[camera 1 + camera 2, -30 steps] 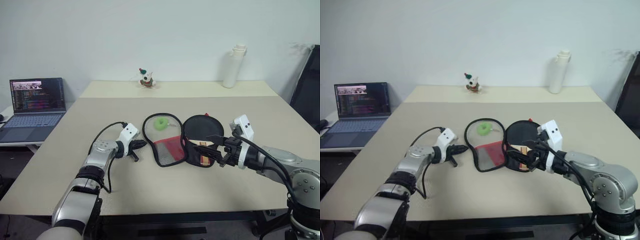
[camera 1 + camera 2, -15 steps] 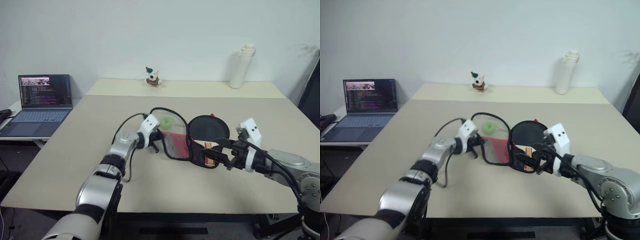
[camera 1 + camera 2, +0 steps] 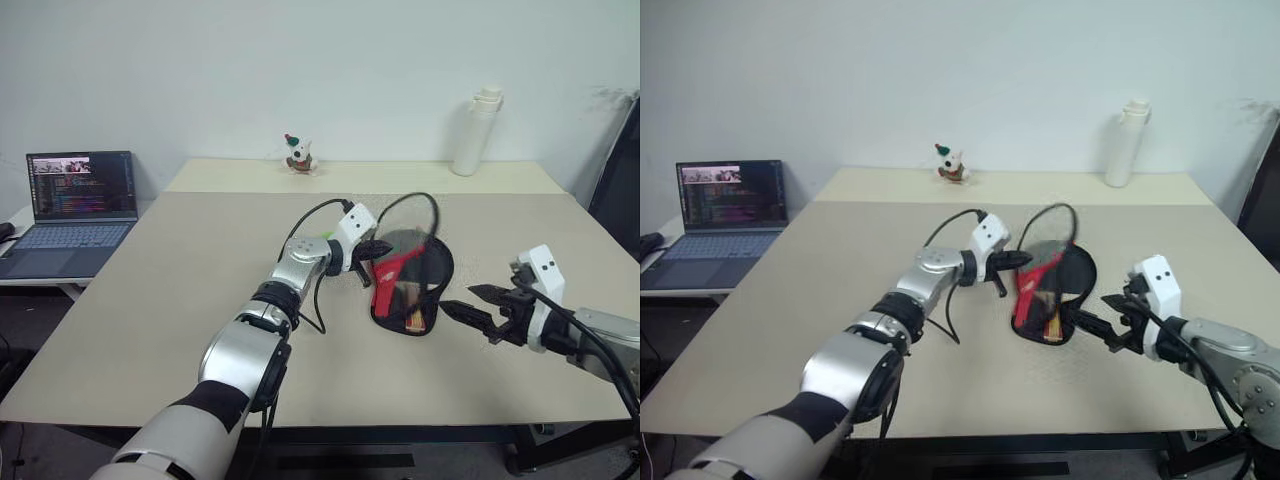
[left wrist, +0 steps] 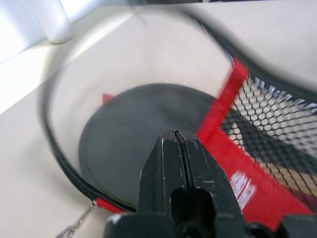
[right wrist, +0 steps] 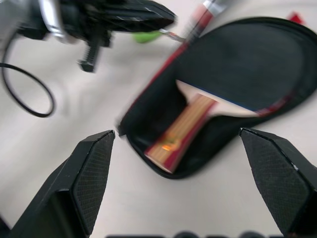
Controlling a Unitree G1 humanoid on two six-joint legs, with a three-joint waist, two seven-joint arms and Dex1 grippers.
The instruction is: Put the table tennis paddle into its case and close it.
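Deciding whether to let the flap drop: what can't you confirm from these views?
- Left gripper: its grip on the case flap is hidden behind its fingers in the left wrist view.
- Green ball: position hidden behind the left arm in the head views.

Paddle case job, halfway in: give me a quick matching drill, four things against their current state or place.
Things:
1. paddle
2. case lid
3. left gripper
4. right gripper

States:
A. open, holding nothing, beside the case
B. lying in the bottom half of the case
C. raised on edge over the paddle
D. shut, at the lid's rim

Pairs: 1-B, 2-C, 3-D, 4-A
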